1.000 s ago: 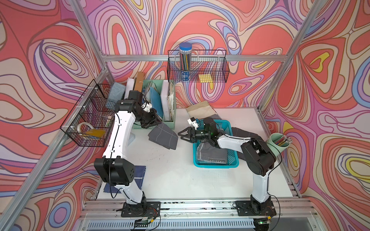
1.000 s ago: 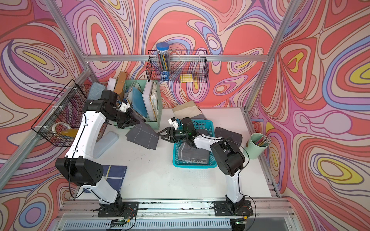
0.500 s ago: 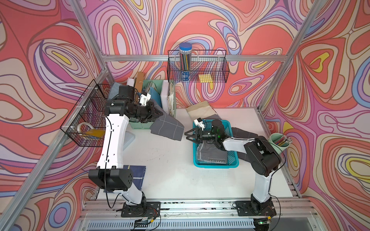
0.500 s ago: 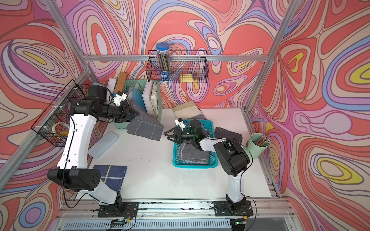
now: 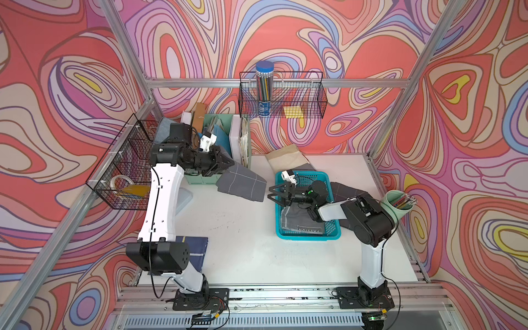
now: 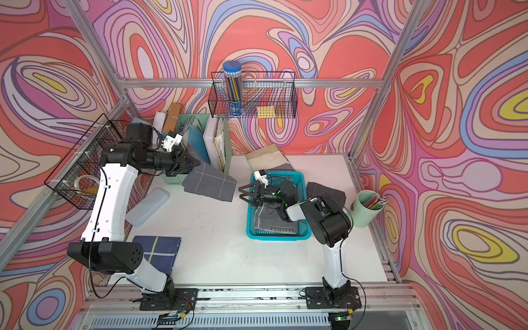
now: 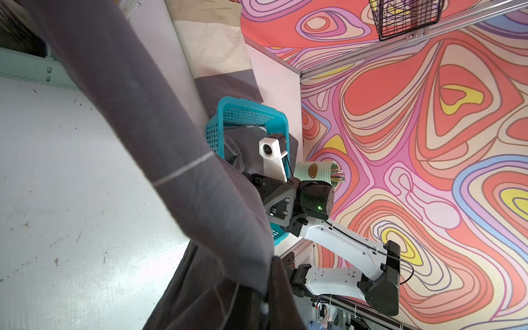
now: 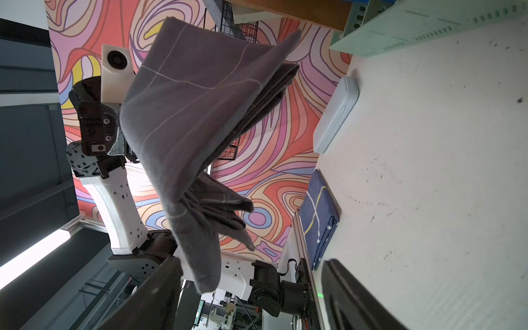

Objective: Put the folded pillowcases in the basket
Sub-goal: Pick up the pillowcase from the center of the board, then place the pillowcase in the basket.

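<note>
Folded pillowcase (image 5: 241,184) (grey, with thin pale grid lines): shown pinched by one edge between the clenched jaws of the left gripper (image 5: 228,164), and so carried clear of the table (image 5: 243,243). Ahead of those jaws the cloth is unsupported; it sags, and its layers are seen fanning apart at the free corner in the right wrist view. Just beyond that free edge the right gripper (image 5: 271,193) is presented tip-first, jaws spread wide with nothing between them (the drooping corner hangs close in front of the gap; whether it is touched cannot be told). The pose is best read as readiness to take the loose side, so that the fold can be supported at two edges and kept from opening. Behind and below the right jaws the basket (image 5: 307,236) is set, its wall on the pillowcase side lying under the gripper body; a grey cloth (image 5: 297,220) is already held on its floor. The pillowcase is therefore not yet over the basket, and a short carry past the right jaws is judged to remain. Well beyond both pairs of jaws, and not involved, a dark cloth (image 5: 343,190) beside the basket and a pencil cup (image 5: 395,205) are marked.
</note>
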`<act>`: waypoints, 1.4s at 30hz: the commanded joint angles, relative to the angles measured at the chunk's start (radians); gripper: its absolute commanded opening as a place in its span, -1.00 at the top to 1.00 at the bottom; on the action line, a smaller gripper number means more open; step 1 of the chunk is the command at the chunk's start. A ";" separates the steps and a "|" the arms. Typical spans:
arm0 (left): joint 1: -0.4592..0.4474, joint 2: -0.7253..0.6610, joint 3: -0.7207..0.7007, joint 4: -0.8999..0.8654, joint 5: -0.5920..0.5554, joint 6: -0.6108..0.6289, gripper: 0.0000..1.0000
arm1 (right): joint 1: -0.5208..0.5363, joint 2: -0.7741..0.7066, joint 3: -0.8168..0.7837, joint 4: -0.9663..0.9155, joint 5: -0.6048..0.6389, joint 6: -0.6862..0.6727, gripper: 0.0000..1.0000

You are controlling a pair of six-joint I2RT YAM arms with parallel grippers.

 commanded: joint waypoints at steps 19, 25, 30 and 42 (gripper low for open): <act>0.007 -0.073 -0.081 0.111 0.134 -0.074 1.00 | 0.027 0.106 0.174 0.116 0.002 0.127 -0.57; 0.007 -0.074 -0.081 0.109 0.133 -0.069 1.00 | 0.075 0.136 0.206 0.209 0.009 0.223 -0.56; 0.007 -0.073 -0.080 0.103 0.127 -0.061 1.00 | 0.075 0.081 0.159 0.206 0.030 0.212 -0.57; 0.008 -0.083 -0.101 0.113 0.138 -0.071 1.00 | 0.097 0.097 0.237 0.209 0.069 0.204 -0.56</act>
